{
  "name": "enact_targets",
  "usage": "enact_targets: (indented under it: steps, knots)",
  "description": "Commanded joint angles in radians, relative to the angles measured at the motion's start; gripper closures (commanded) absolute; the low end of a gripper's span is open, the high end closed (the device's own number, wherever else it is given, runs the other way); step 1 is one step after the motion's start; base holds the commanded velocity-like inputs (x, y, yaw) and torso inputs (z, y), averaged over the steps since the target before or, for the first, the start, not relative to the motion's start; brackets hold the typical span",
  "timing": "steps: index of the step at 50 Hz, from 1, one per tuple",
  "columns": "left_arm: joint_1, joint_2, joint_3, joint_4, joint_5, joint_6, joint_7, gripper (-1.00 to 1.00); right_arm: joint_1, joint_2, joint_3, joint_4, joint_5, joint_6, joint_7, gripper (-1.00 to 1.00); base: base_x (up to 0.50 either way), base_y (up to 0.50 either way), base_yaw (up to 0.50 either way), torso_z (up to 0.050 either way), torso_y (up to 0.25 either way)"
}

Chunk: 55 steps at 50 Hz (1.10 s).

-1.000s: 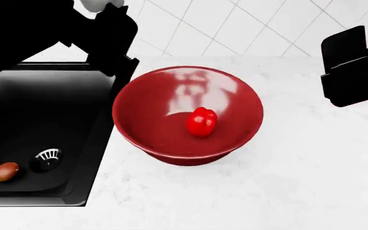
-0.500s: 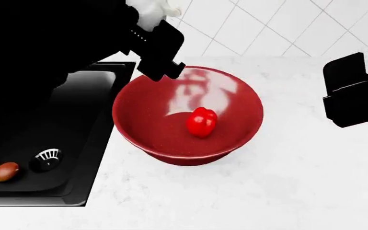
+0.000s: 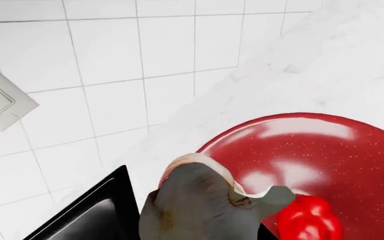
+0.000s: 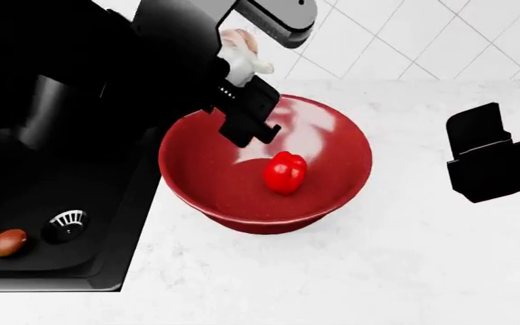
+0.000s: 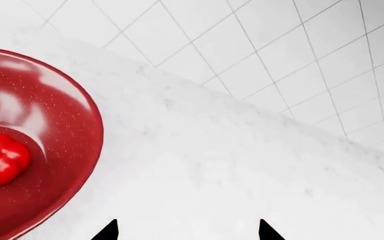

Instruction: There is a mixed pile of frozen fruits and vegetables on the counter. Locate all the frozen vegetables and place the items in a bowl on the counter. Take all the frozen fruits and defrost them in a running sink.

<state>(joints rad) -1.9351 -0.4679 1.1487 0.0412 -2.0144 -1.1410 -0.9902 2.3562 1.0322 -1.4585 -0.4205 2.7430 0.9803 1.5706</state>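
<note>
Our left gripper (image 4: 242, 101) hangs over the bowl (image 4: 332, 196) at its ten o'clock rim, jaws clamped on the garlic (image 3: 195, 202), whose lower part is cut off. The pepper (image 4: 284, 172) lies inside. We cannot tell how our right gripper (image 4: 495, 162) stands.

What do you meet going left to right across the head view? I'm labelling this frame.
Mango → sink drain → red bowl holding the bell pepper → right end effector.
</note>
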Motion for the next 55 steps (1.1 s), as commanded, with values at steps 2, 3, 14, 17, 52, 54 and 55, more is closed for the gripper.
enact_targets:
  steps: [2,3,14,17,52,54,55]
  knots:
    - [0.027,0.026,0.035,-0.033,-0.037,-0.004,-0.003,1.00,0.000,0.007,-0.030,-0.027,-0.001,-0.020,0.000,-1.00,0.00,0.00,0.00,0.000,0.000]
    - [0.029,0.027,0.040,-0.037,-0.040,-0.006,-0.004,1.00,0.000,0.007,-0.032,-0.028,-0.002,-0.020,0.000,-1.00,0.00,0.00,0.00,0.000,0.000]
    - [0.051,0.052,0.040,-0.063,-0.064,0.011,0.025,1.00,-0.002,0.004,-0.039,-0.037,0.001,-0.028,-0.001,-1.00,0.00,0.00,0.00,0.000,0.000]
    - [0.064,0.057,0.030,-0.064,-0.074,0.024,0.044,1.00,-0.004,0.002,-0.040,-0.035,-0.001,-0.028,-0.002,-1.00,0.00,0.00,0.00,0.000,0.000]
    - [0.126,0.076,0.084,-0.153,-0.128,0.059,0.022,1.00,-0.036,-0.023,-0.067,-0.028,-0.043,-0.022,-0.027,-1.00,0.00,0.00,0.00,0.000,0.000]
    - [0.131,0.074,0.088,-0.155,-0.129,0.060,0.020,1.00,-0.036,-0.021,-0.068,-0.029,-0.044,-0.022,-0.027,-1.00,0.00,0.00,0.00,0.000,0.000]
    - [0.132,0.073,0.089,-0.155,-0.130,0.061,0.018,1.00,-0.036,-0.020,-0.068,-0.030,-0.044,-0.022,-0.028,-1.00,0.00,0.00,0.00,0.000,0.000]
